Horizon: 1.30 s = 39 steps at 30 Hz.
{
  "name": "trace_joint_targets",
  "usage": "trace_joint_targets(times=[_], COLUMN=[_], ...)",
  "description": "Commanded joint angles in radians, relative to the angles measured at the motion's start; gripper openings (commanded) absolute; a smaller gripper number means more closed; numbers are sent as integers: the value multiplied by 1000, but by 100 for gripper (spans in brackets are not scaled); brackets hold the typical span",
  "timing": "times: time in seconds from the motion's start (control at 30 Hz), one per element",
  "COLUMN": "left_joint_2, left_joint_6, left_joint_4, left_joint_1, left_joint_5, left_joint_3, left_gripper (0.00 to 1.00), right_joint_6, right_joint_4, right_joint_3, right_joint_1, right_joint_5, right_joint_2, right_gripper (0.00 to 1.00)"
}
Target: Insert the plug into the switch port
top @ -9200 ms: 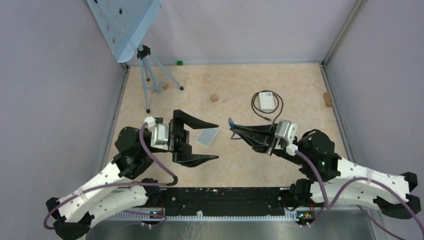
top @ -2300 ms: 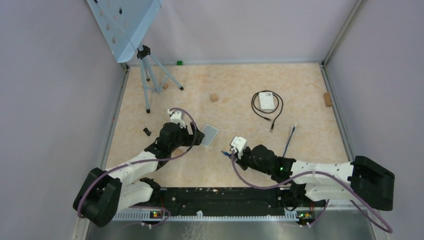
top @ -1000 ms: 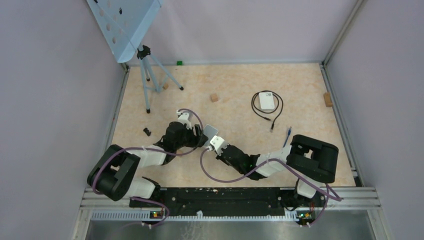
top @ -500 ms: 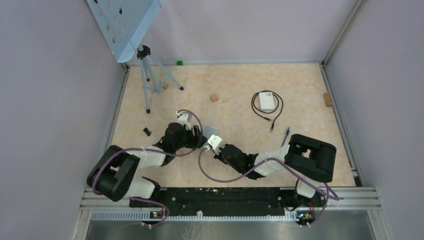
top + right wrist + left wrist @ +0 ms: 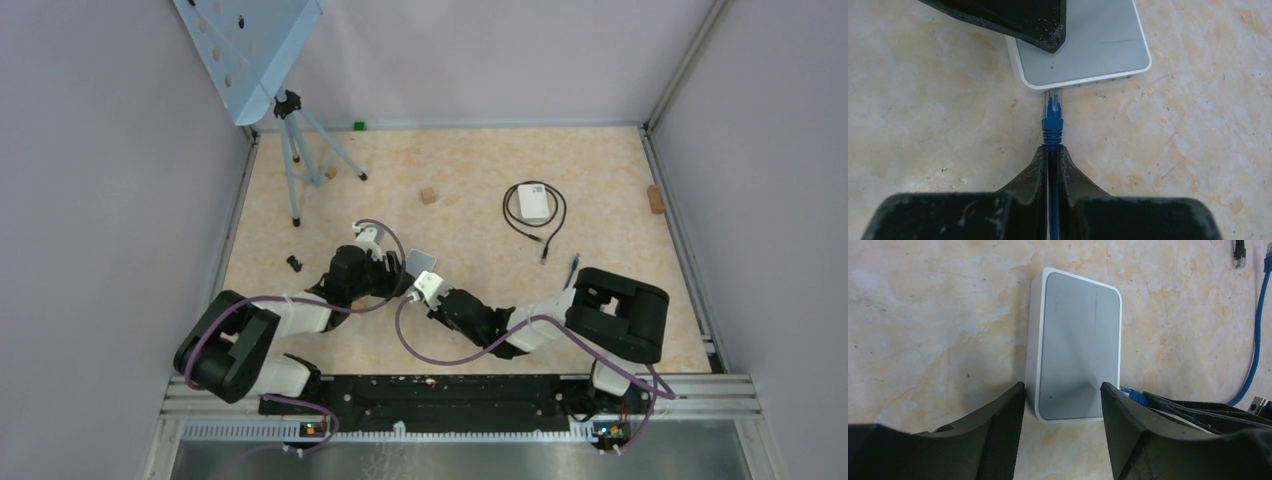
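Observation:
The switch [image 5: 1078, 340], a flat grey-white box, lies on the table; the top view shows only a corner [image 5: 420, 259] between the two wrists. My left gripper [image 5: 1062, 390] straddles its near end, one finger at each long side, still closing on the switch. A left finger [image 5: 1018, 17] crosses the switch [image 5: 1088, 45] in the right wrist view. My right gripper [image 5: 1052, 150] is shut on the blue plug [image 5: 1052, 117] behind its boot. The plug's clear tip meets the switch's side edge, and the plug [image 5: 1133, 395] shows beside the left gripper's right finger.
The blue cable [image 5: 1255, 340] trails right across the table [image 5: 572, 268]. A white adapter with a coiled black cable [image 5: 533, 203] lies at the back right. Wooden blocks [image 5: 429, 195] [image 5: 655, 198], a tripod [image 5: 295, 150] and a small black part [image 5: 293, 263] stand around.
The left jaws have narrowed toward the switch's sides. The right gripper has crept a little left toward the switch with the plug. Before that, both arms came down to the table.

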Motion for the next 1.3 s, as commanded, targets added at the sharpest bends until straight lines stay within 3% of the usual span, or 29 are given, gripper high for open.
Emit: trace_joint_targets(times=[0.0, 0.33, 0.8, 1.27], left_joint_2=[15, 26, 25, 32], left_joint_6=[-4, 12, 64, 23], left_joint_4=[-39, -29, 12, 76], left_joint_1=[-2, -2, -4, -16], left_joint_5=[53, 85, 154, 227], left_joint_3=[-22, -20, -23, -67], left_gripper=[63, 61, 58, 54], right_joint_6=[-4, -37, -262, -205], right_joint_4=[47, 64, 117, 91], right_joint_3=[58, 69, 81, 138], right_joint_1=[8, 8, 7, -60], right_joint_5=[-3, 7, -111, -155], right_joint_2=[26, 31, 30, 37], right_gripper=[0, 0, 0, 0])
